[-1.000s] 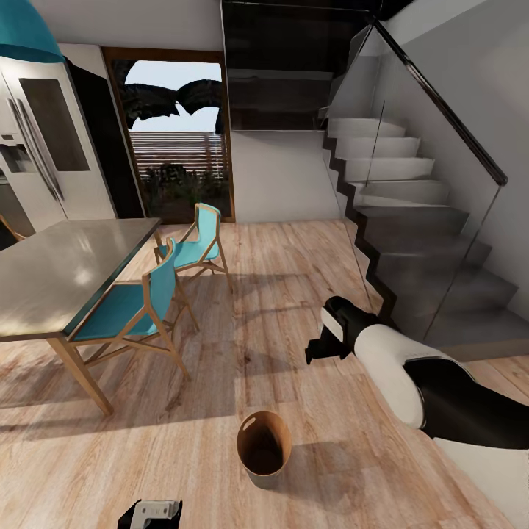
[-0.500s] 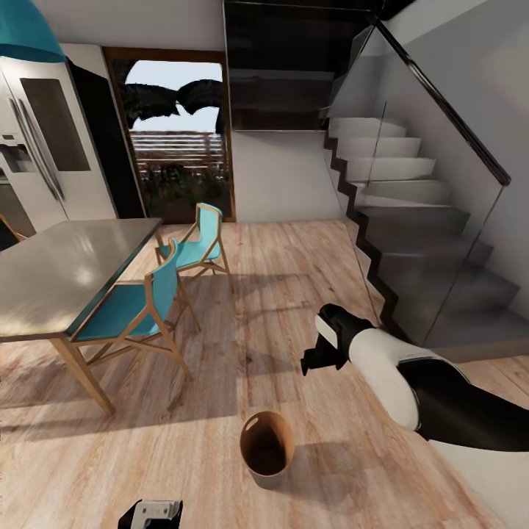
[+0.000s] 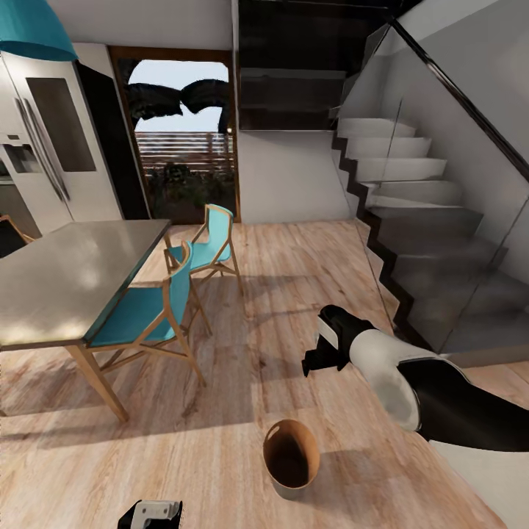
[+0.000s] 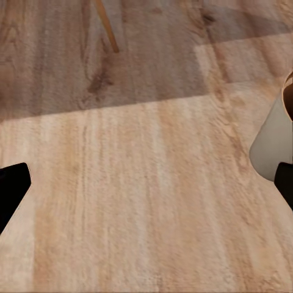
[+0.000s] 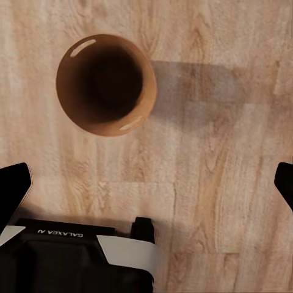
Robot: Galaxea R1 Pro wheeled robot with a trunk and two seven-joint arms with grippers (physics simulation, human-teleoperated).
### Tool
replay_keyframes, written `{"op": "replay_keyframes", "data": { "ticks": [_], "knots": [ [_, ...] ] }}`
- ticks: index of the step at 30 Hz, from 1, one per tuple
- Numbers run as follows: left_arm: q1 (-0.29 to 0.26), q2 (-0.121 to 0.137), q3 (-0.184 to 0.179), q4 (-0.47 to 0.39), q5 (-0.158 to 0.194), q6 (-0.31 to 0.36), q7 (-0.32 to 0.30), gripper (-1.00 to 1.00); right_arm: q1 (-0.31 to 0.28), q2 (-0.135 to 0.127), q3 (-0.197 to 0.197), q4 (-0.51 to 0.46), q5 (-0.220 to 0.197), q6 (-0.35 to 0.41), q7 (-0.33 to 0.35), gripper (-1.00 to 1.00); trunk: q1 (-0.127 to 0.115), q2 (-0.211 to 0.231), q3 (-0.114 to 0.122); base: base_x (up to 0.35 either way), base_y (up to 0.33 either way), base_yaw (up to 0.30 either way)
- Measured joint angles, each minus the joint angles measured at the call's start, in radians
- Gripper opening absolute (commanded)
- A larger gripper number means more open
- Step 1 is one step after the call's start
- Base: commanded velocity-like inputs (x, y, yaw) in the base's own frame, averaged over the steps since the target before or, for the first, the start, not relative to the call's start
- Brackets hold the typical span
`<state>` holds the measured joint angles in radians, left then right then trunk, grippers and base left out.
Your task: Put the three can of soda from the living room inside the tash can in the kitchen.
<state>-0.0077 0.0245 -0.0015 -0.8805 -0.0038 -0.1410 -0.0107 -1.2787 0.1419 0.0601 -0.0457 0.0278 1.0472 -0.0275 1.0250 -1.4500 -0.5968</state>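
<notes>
Right wrist view: we hang our right end effector (image 5: 146, 183), fingers spread, above the tash can (image 5: 106, 84); left end effector (image 4: 146, 183) likewise spread.

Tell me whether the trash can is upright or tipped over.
Upright. The trash can stands on the wood floor with its round opening facing up; the right wrist view looks straight down into it.
</notes>
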Motion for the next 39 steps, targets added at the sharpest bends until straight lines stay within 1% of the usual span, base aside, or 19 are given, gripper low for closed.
{"op": "replay_keyframes", "data": {
  "ticks": [6, 11, 39],
  "knots": [
    [0.0, 0.0, 0.0, 0.0, 0.001, 0.0, 0.0, 1.0, 0.001, -0.003, 0.0, -0.001, 0.001, 0.0, 0.0, 1.0, 0.0, 0.0, 0.0, 0.1, 0.205, 0.0],
    [0.0, 0.0, 0.0, 0.0, 0.001, 0.0, 0.0, 1.0, 0.001, -0.005, 0.0, -0.003, 0.002, 0.0, 0.0, 1.0, 0.0, 0.0, 0.0, 0.086, 0.086, 0.0],
    [0.0, 0.0, -0.004, -0.002, 0.004, -0.002, 0.0, 1.0, 0.013, -0.013, 0.003, -0.012, 0.007, 0.0, 0.0, 1.0, 0.0, 0.0, 0.0, 0.093, 0.008, 0.0]
  ]
}}
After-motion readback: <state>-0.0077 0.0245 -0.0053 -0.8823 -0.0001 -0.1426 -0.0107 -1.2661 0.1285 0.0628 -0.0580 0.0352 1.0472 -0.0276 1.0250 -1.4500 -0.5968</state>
